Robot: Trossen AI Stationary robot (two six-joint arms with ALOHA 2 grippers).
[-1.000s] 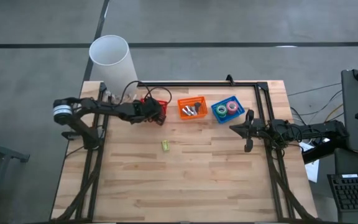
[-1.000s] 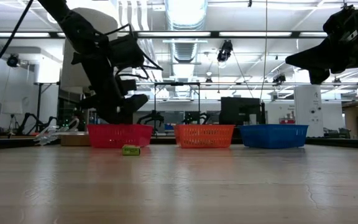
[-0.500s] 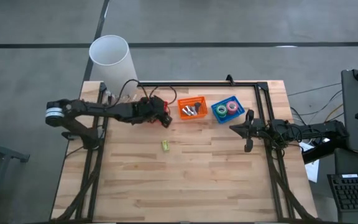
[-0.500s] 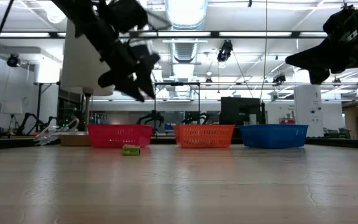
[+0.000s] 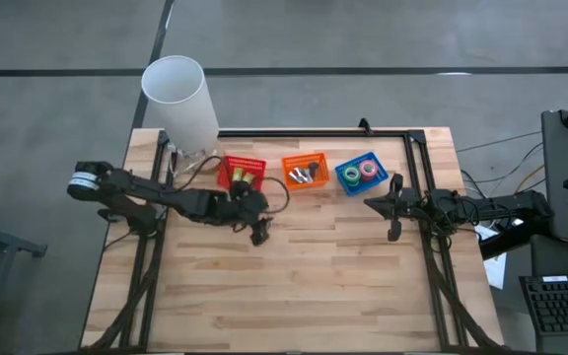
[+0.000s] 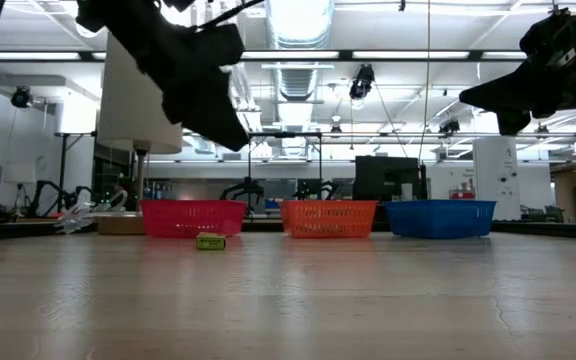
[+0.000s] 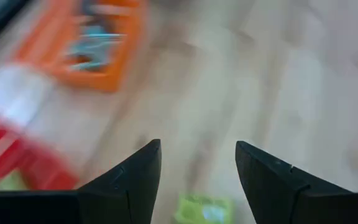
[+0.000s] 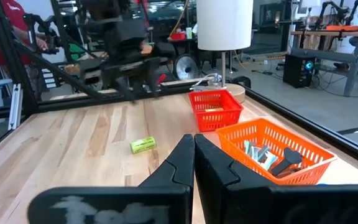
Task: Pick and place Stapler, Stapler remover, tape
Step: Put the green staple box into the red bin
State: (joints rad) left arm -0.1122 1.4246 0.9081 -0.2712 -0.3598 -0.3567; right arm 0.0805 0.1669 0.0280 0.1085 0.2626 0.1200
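A small green stapler (image 6: 210,241) lies flat on the table in front of the red basket (image 5: 243,172); it also shows in the right wrist view (image 8: 143,145). My left gripper (image 5: 257,233) hovers above it, open, well clear of the table in the low view (image 6: 226,128). In its wrist view (image 7: 197,144) the stapler (image 7: 205,209) shows between the two fingers, far below. In the high view the gripper hides it. Green tape (image 5: 351,174) and pink tape (image 5: 368,169) lie in the blue basket (image 5: 361,185). My right gripper (image 5: 394,233) waits shut over the table's right side.
An orange basket (image 5: 305,170) with metal staple removers stands between the red and blue ones along the far edge. Yellow-green items lie in the red basket. A white cylinder (image 5: 178,99) rises at the far left corner. Bare wood lies toward the near edge.
My left gripper has risen out of the red basket and moved toward the near edge, and is now above the green stapler. The stapler has stayed where it was.
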